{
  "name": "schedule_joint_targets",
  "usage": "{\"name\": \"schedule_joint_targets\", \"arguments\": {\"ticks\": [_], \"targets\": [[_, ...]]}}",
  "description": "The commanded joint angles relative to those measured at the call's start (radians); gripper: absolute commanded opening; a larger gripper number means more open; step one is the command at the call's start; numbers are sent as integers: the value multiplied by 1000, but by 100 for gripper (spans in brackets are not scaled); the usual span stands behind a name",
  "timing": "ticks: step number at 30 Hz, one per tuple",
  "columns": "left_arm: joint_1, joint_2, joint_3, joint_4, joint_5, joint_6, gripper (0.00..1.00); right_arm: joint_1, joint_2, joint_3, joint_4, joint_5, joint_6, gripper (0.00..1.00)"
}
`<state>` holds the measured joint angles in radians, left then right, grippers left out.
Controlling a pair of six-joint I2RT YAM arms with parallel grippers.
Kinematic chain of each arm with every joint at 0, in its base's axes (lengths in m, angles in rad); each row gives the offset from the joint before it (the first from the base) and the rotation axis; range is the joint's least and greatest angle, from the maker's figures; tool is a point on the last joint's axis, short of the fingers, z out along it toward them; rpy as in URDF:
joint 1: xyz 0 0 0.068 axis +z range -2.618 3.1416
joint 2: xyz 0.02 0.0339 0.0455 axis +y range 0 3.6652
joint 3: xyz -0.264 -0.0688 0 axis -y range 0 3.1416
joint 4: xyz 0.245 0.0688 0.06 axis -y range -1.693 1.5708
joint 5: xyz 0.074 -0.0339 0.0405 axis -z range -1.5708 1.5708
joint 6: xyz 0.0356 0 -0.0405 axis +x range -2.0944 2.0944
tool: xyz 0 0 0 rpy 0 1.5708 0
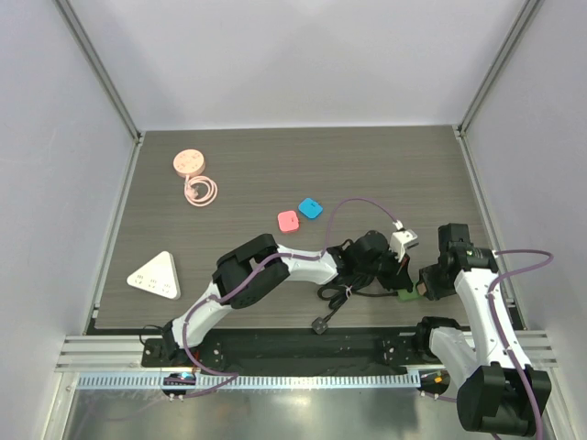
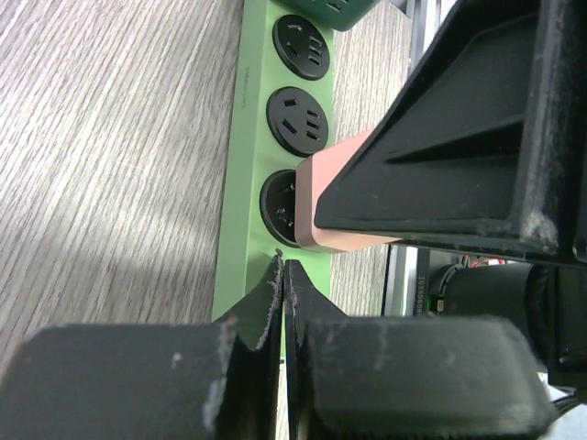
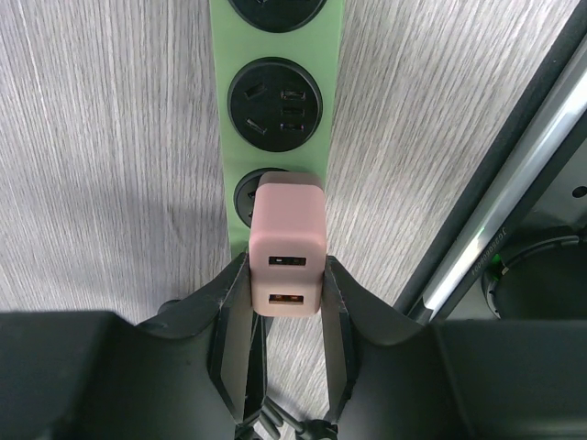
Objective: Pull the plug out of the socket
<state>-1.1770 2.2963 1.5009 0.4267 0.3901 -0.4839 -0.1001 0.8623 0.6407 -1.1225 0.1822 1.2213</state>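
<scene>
Closest to the lens, at the bottom of the left wrist view: left gripper [image 2: 282, 280], jaws pressed together on nothing, tips at the near end of the socket [image 2: 240, 183], a green strip running up the frame with round black outlets. Right of that, plug [image 2: 308, 209], a pink block set against the lowest visible outlet. Clamped by the right gripper [image 3: 286, 295], one finger on each side, two ports facing that wrist camera. Cannot tell whether the prongs sit fully in. Two bare outlets further up the strip.

From above, left to right: white triangular block [image 1: 154, 275], pink round disc [image 1: 189, 162], pink square [image 1: 288, 220], blue square [image 1: 310, 208], then both grippers meeting over the socket at lower right of the table [image 1: 275, 156].
</scene>
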Motion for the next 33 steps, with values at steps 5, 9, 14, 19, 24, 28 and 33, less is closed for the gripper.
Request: {"name": "schedule_joint_targets", "arguments": {"ticks": [5,9,14,19,24,28,33], "targets": [[-18,78,88,-147,-71,-27,0,0,-9,17,24,-33,-5,1],[-47,92,113,-256,-146,27,0,0,6,33,23,-36,6,1],[-49,140,122,-270,-131,27,0,0,15,76,20,-38,23,1],[-61,141,67,-204,-119,24,0,0,26,73,26,-27,24,1],[-64,150,22,-149,-137,11,0,0,29,144,35,-9,12,1],[-70,167,19,-128,-146,16,0,0,32,259,-8,46,6,1],[-73,173,25,-129,-157,22,0,0,44,287,-43,42,14,1]]}}
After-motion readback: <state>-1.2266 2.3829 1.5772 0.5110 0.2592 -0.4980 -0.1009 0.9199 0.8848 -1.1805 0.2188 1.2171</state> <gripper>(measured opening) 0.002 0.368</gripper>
